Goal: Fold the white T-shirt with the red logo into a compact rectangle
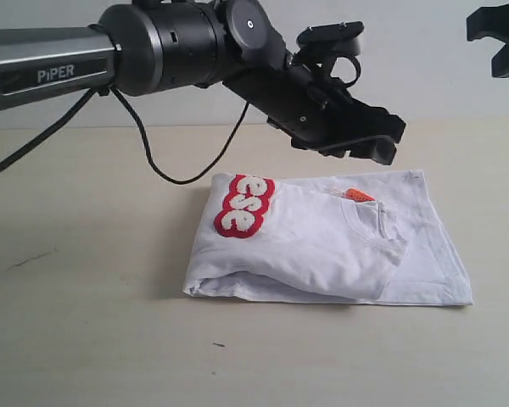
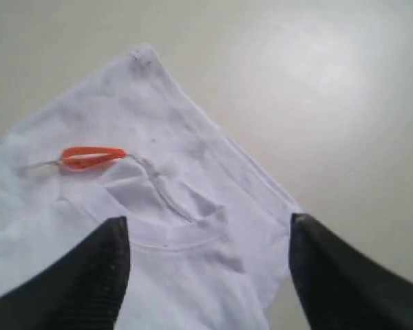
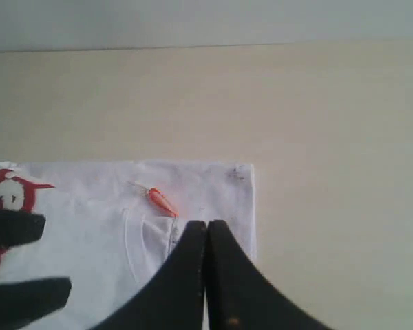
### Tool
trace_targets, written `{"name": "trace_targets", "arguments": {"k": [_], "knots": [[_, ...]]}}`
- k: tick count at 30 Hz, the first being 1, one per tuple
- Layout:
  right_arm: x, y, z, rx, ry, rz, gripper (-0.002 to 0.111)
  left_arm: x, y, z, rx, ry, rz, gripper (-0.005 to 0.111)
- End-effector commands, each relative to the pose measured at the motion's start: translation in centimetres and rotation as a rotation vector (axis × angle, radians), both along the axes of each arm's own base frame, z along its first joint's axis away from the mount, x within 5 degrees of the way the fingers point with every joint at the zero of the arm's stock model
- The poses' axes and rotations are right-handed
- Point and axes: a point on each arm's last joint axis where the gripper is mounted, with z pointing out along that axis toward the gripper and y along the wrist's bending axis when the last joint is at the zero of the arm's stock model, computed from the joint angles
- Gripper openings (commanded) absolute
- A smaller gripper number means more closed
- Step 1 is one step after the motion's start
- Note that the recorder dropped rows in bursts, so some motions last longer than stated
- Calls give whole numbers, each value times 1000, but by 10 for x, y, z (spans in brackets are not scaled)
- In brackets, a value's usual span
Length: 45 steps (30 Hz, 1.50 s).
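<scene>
**Left pincer spread above the folded shirt, right pincer closed and high**

The left pincer [image 2: 206, 275] hung over the white T-shirt [image 1: 322, 254] with its two dark fingers [image 2: 89, 278] wide apart. Nothing was between them. In the left wrist view only the tips were seen, because the lower edge cut off the rest. Their inner faces looked finely ribbed. The right pincer [image 3: 206, 230] had its black fingers pressed together along one thin line, and no cloth was seen between them. In the exterior view it was high in the right corner and partly cut off by the edge of the picture.

The white T-shirt lay on the bench [image 1: 85, 322], a little right of the middle, folded into a rough rectangle. Its left side was thick and rounded, and its right side was flat and thin. The cloth was thin, white and wrinkled. The red logo [image 1: 244, 206] sat at the far left corner of the bundle. Only the fuzzy white letters "ese" on red showed there; the rest was turned under the fold. In the right wrist view the logo was cut off at the edge and partly covered by the left pincer. The ribbed collar [image 1: 369, 225] faced up, with the small orange neck tag [image 2: 93, 157] beside it. The writing on the tag was too small to read.

The bench was pale beige and matte. A black cable [image 1: 165, 170] hung in a loop under the left arm.
</scene>
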Motion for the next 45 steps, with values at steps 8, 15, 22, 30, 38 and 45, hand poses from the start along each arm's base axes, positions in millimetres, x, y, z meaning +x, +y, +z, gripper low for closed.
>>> {"name": "trace_targets", "arguments": {"k": [8,15,22,30,38,45], "knots": [[36,-1,-83,57,315,92,42,31,78,49,223,-82,187,51],[52,-2,-151,80,514,124,43,41,127,66,261,-66,269,47],[81,7,-174,178,446,207,43,37,166,72,286,-67,314,47],[104,11,-224,234,343,232,43,40,189,54,309,-88,343,47],[105,17,-231,281,326,282,26,48,209,48,315,-71,391,47],[103,20,-200,256,267,358,0,47,209,40,310,-73,399,47]]}}
